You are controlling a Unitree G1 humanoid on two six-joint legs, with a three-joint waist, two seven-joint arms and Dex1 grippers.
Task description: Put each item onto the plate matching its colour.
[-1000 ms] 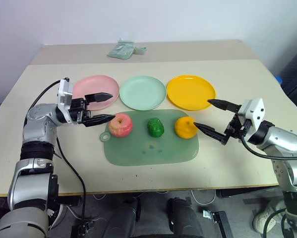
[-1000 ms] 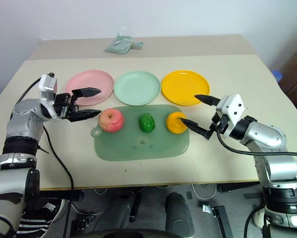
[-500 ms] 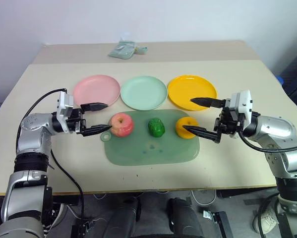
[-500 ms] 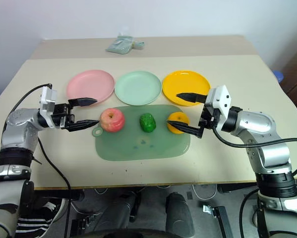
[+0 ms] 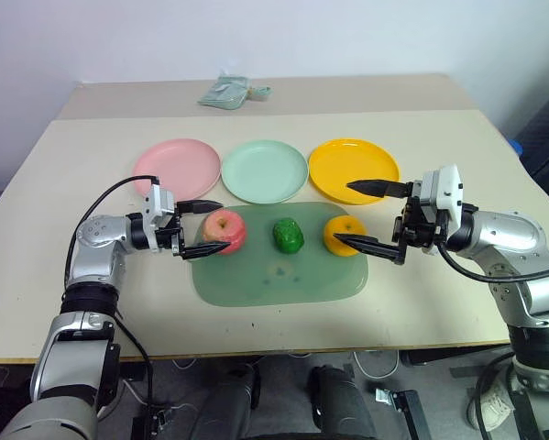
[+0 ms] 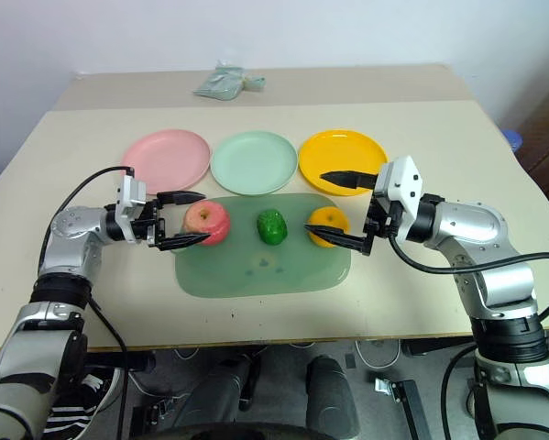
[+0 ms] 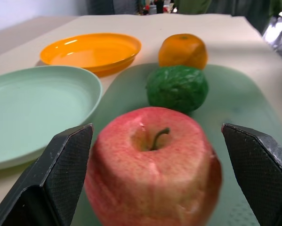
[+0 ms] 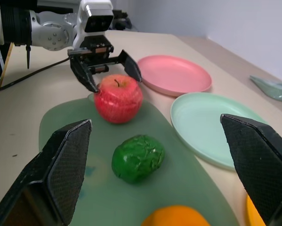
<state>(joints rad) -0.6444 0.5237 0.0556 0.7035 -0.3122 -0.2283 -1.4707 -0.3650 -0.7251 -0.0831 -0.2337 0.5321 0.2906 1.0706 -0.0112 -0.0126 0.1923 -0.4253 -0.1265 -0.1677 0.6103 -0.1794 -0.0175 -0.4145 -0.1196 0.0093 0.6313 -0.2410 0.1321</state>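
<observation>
The pink-red apple [image 5: 224, 230], dark green pepper [image 5: 289, 236] and orange [image 5: 344, 235] sit in a row on the pale-green cutting board [image 5: 279, 275]. Behind them lie the pink plate [image 5: 176, 168], mint green plate [image 5: 265, 170] and yellow-orange plate [image 5: 353, 170], all bare. My left gripper [image 5: 221, 225] is open, one finger on each side of the apple [image 7: 152, 174], and it lies level. My right gripper [image 5: 341, 212] is open too. Its far finger hangs over the yellow-orange plate's rim and its near finger crosses in front of the orange [image 8: 178, 217].
A crumpled teal object [image 5: 228, 90] lies on the second table at the back. Bare tabletop [image 5: 439, 137] spreads to both sides of the plates and in front of the cutting board. The front table edge runs just below the board.
My left gripper has come down and moved right from over the pink plate until its fingers flank the apple. My right gripper swung left to the orange early on, then held still.
</observation>
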